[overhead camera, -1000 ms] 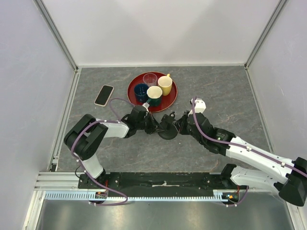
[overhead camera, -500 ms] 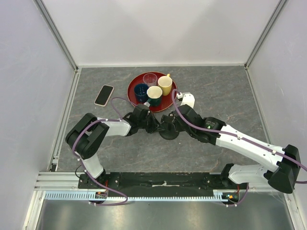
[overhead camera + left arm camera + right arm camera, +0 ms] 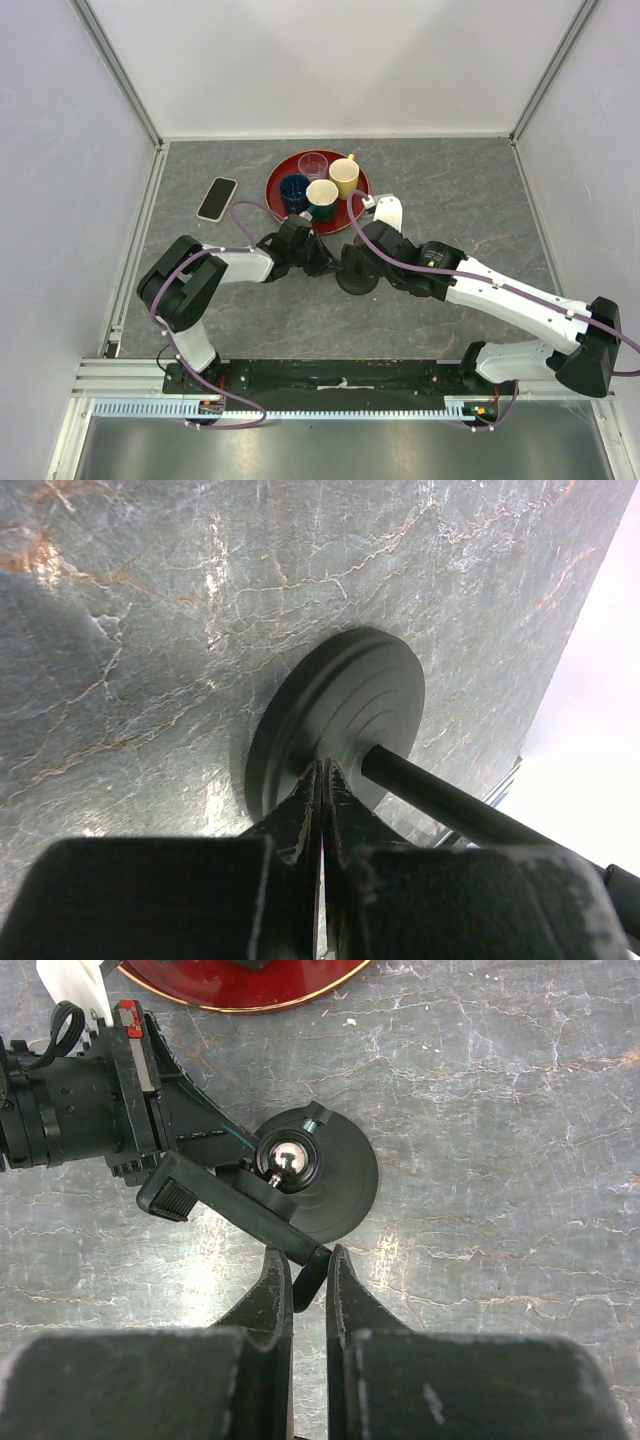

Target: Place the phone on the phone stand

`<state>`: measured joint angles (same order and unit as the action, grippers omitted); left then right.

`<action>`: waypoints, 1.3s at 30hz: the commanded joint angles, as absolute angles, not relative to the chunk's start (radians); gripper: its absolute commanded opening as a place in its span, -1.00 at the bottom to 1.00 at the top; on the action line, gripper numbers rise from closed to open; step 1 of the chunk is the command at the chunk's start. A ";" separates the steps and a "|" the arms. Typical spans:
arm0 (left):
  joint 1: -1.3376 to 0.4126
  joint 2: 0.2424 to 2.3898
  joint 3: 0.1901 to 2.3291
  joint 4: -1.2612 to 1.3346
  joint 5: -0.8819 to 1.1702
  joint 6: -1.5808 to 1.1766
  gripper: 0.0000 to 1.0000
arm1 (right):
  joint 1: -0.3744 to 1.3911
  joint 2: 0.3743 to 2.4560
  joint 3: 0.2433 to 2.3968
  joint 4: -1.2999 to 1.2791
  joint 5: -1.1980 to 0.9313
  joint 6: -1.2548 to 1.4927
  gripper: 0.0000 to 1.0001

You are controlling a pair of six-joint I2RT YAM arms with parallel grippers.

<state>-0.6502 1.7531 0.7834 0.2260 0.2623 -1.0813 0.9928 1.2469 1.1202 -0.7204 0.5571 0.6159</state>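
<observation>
The right gripper [image 3: 308, 1272] is clamped on the phone stand [image 3: 345, 1185], its two fingers pinching the end of the stand's black cradle arm with only a narrow gap between them. The left gripper [image 3: 322, 780] is closed with nothing between its fingers, which are pressed together with their tips against the rim of the stand's round base. The stand sits in the middle of the worktop [image 3: 450, 190], its disc flat on the surface and a shiny ball joint above it.

There is one phone [image 3: 217, 198], lying flat with its dark screen up near the left edge of the worktop, well apart from the stand and both grippers. There is one red tray [image 3: 282, 170] toward the far edge, carrying four vessels: a clear glass [image 3: 313, 165], a yellow mug [image 3: 344, 177], a blue cup [image 3: 294, 192] and a cream cup [image 3: 322, 196].

The left arm is folded at the elbow by the near left corner, its forearm running low to the right. The right arm reaches from the near right corner, stretched low and leftward to the centre.
</observation>
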 commanded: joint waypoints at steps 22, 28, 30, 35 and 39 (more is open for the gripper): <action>-0.508 1.014 0.675 -0.188 0.193 -0.813 0.70 | 0.994 1.015 0.977 -0.520 0.477 0.468 0.59; -0.284 1.014 0.842 -0.397 0.074 -0.655 0.89 | 0.994 0.970 0.913 -0.474 0.439 0.468 0.60; -0.207 1.172 0.962 -0.512 0.005 -0.647 0.92 | 0.994 0.936 0.891 -0.460 0.417 0.465 0.59; 0.085 1.509 1.181 -0.569 0.115 -0.722 0.95 | 0.994 0.862 0.868 -0.456 0.414 0.457 0.61; 0.190 1.675 1.249 -0.352 0.164 -0.776 0.96 | 0.996 0.763 0.848 -0.471 0.397 0.471 0.61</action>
<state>0.1013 1.5749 1.1992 -0.4377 0.1257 -0.7357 0.9920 0.8413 0.8661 -0.5037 0.4175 0.4717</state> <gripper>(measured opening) 0.980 0.805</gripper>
